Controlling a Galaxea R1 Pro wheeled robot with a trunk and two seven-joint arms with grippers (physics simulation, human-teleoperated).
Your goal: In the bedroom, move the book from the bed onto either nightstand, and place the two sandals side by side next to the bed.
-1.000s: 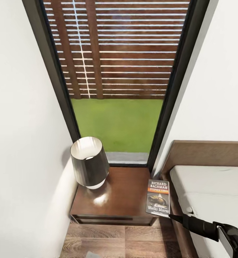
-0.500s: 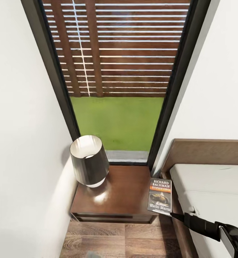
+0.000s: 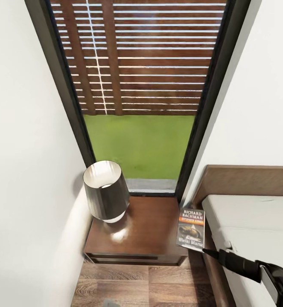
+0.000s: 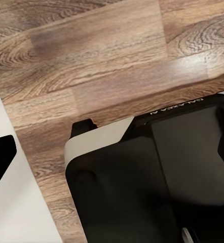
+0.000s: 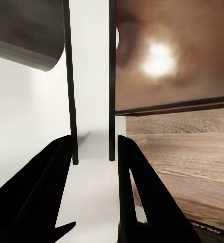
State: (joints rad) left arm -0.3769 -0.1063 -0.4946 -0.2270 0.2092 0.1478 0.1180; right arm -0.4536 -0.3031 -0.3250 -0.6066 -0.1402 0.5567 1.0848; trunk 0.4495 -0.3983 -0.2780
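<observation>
While my right gripper (image 3: pixel 206 252) pinches the book (image 3: pixel 191 229) by its near edge at the lower right of the frame, the paperback hangs tilted over the nightstand's (image 3: pixel 145 232) right edge, beside the bed (image 3: pixel 252 221). Judging by this, I am mid-placement; next I should carry it further left toward the lamp (image 3: pixel 106 192), lower it flat, then release. I cannot tell my left gripper's state.
</observation>
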